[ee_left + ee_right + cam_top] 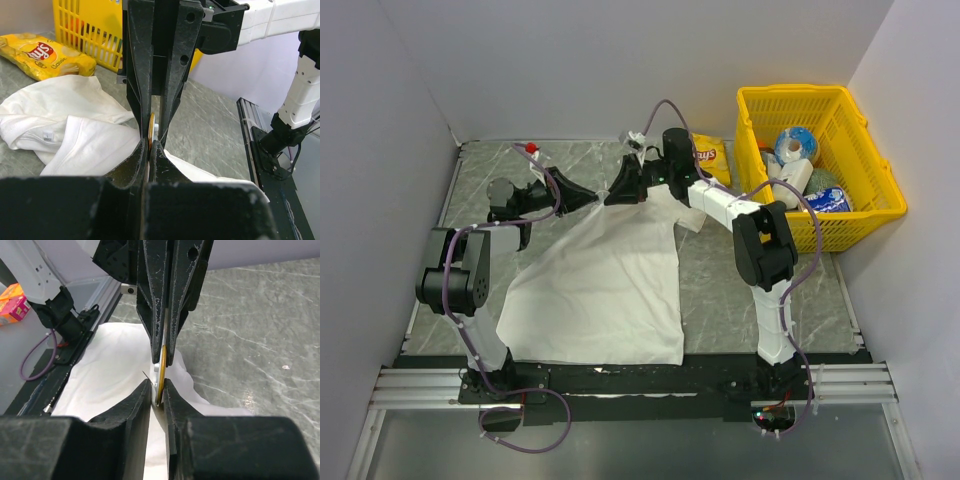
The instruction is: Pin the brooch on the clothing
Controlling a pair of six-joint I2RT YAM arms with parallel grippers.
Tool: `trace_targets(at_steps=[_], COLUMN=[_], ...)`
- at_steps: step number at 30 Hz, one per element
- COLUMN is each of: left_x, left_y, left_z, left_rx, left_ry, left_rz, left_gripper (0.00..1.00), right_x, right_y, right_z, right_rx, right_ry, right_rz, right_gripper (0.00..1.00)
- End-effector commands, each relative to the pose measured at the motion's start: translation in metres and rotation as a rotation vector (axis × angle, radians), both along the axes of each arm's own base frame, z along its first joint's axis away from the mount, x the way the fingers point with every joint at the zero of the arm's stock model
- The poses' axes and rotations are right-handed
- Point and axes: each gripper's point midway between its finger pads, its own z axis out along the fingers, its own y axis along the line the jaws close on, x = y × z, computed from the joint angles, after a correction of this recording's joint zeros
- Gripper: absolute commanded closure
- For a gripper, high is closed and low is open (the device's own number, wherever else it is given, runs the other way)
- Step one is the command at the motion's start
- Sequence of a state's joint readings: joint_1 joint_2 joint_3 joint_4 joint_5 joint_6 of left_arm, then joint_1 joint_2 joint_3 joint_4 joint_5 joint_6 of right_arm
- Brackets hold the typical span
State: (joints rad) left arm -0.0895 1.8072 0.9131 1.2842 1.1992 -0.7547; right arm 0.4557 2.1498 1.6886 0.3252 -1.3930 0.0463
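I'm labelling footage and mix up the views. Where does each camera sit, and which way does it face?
Top external: high behind the robot, looking down at the T-shirt and basket; left arm and right arm show.
Left wrist: on the left arm, facing the right pincer and basket; own fingers at bottom.
Right wrist: on the right arm, facing the left pincer; own fingers at bottom.
Shared: both wrist views show the brooch between the pincers.

I can read "Lay's" and "Classic" on the yellow crisp bag (pixel 45 54) beside the basket (pixel 85 30); the sewn tag (pixel 47 135) in the clothing (pixel 70 95) is too small to read; I can make out nothing else.
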Motion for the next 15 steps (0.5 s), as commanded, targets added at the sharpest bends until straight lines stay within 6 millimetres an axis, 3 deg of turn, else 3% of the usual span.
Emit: trace_targets(at_steps=[1,15], left_x=[-0.012,-0.013], left_y=[-0.003,-0.003], left_z=[0.044,0.047], left_rx=[-0.018,-0.012], left_ry=[-0.248,-0.251], left_rz=[-0.026,-0.027], left_gripper=[0.99,0.99], right_x=[0.009,0.015], right_y=[0.01,0.02], right_z=[0.004,0.003], right_rx=[0.005,-0.035], right_ry=[-0.061,-0.072], right_rz=[-0.02,-0.044], right_gripper=[0.79,0.91])
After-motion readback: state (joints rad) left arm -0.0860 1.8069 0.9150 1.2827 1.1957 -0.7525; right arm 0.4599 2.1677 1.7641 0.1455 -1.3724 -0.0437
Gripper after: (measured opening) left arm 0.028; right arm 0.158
